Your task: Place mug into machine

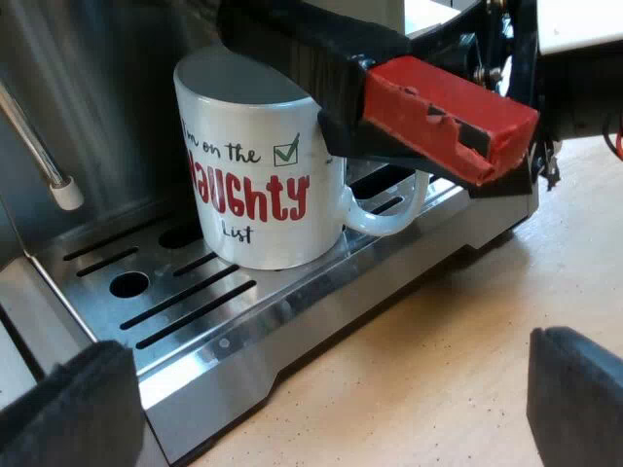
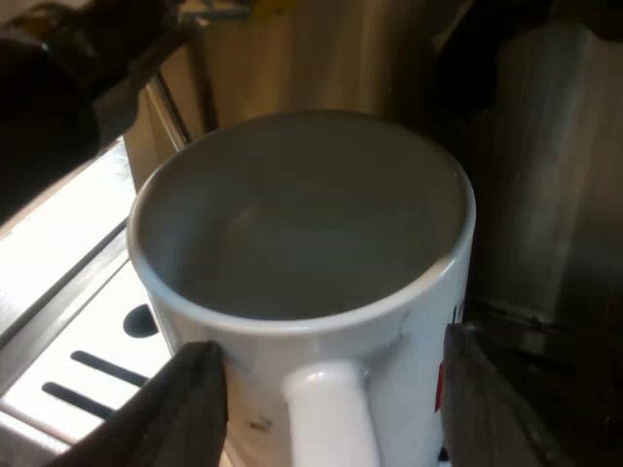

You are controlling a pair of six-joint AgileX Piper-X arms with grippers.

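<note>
red-ended handle (image 1: 443,117) over mug (image 1: 258,185)

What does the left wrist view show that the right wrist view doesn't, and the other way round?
Left wrist view: the mug side-on with red lettering, the holder's red handle end near it, the steam wand, the wooden table, and the left gripper, fingers wide apart on nothing. Right wrist view: the mug's empty inside from above, with the right gripper at its handle. Both: the white mug standing on the slotted drip tray of the machine.
</note>
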